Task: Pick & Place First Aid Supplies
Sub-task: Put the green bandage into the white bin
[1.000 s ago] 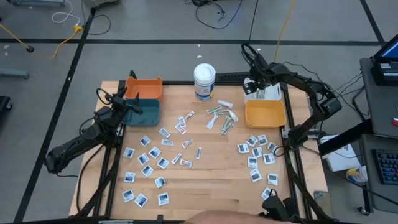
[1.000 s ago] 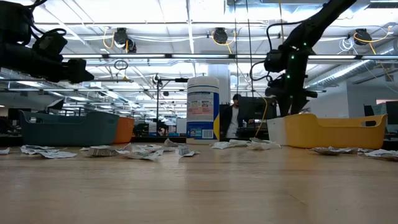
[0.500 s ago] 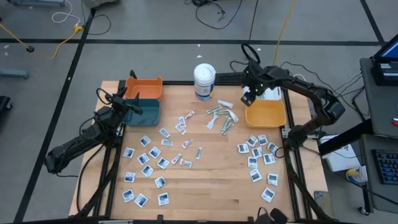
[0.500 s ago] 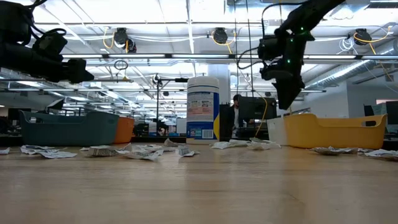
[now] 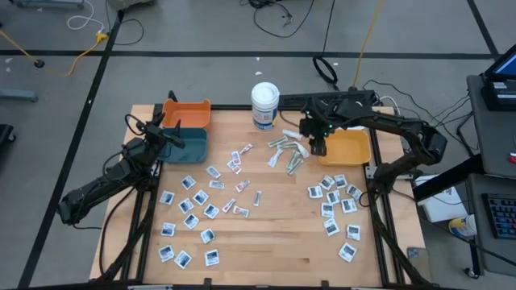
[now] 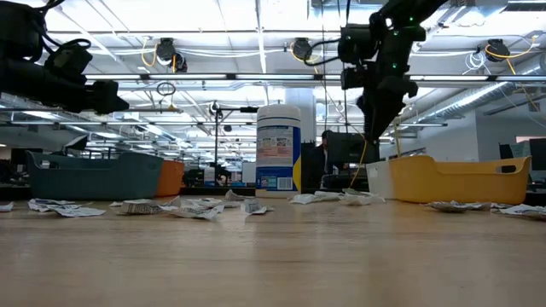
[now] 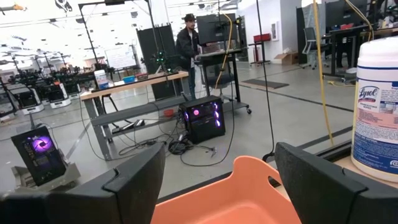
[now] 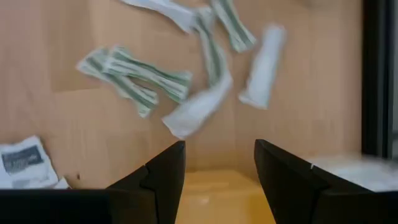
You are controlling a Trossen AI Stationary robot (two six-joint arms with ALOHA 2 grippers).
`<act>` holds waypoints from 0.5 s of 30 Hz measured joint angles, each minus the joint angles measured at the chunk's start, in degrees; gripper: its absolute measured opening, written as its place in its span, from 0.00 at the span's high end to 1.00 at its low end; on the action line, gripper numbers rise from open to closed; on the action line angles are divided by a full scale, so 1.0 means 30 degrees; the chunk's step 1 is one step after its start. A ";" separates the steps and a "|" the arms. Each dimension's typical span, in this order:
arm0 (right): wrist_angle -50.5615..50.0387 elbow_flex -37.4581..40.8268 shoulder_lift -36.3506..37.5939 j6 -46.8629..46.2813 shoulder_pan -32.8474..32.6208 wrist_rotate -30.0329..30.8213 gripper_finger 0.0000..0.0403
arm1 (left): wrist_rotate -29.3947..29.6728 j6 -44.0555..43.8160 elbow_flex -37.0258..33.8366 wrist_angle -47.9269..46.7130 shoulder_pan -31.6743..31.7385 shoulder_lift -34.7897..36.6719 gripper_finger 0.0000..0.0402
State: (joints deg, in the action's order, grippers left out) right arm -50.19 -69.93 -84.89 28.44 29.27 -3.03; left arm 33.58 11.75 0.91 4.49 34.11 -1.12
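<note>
Wrapped strips (image 5: 288, 152) lie clustered near the yellow bin (image 5: 345, 148) as the right gripper (image 5: 317, 142), jaws part-open and empty, hovers beside them. Next, likely: descend, pinch one. Left gripper (image 5: 165, 131) waits open over the teal bin (image 5: 193, 146).

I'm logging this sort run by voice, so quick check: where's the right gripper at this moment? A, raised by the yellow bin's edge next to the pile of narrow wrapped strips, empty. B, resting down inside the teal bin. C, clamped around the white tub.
A: the high view shows the right gripper at the yellow bin edge by the wrapped strips, and its wrist view shows open fingers with nothing between them.
</note>
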 joint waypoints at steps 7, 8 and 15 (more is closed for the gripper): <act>0.1589 -0.0015 -0.1040 0.4069 -0.1875 -0.0074 0.54 | 0.0000 0.0000 0.0000 0.0000 -0.0005 0.0002 0.23; 0.1838 -0.0015 -0.1168 0.4590 -0.2020 -0.0079 0.54 | 0.0000 0.0000 0.0000 0.0000 -0.0004 0.0004 0.23; 0.3182 -0.0828 -0.3110 0.6507 -0.2933 -0.0030 0.54 | 0.0000 0.0000 0.0000 0.0000 -0.0006 -0.0003 0.23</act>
State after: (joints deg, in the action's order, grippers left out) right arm -40.65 -72.41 -94.22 47.96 20.47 -3.12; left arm 33.58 11.75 0.91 4.49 34.09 -1.13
